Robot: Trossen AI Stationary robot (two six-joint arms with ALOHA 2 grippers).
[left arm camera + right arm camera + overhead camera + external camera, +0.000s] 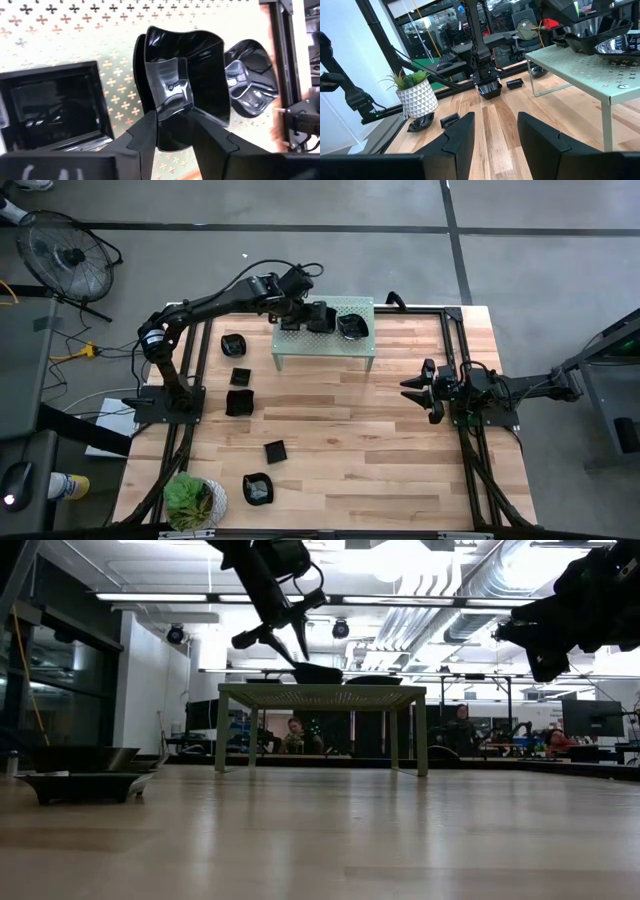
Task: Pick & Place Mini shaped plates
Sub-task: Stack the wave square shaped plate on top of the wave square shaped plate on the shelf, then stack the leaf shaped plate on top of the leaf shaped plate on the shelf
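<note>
The left claw (172, 125) is over the green shelf (325, 348), its fingers a little apart around a black plate (172, 95). The right claw (415, 390) waits with fingers apart

Left hand (275, 640) above shelf (320, 695)

- Light wooden table (380, 450), bearing pale green perforated shelf (323, 348), potted plant (190, 502), five black mini plates (240, 377) scattered toward left side
- On shelf: several more black plates (352, 326)
</note>
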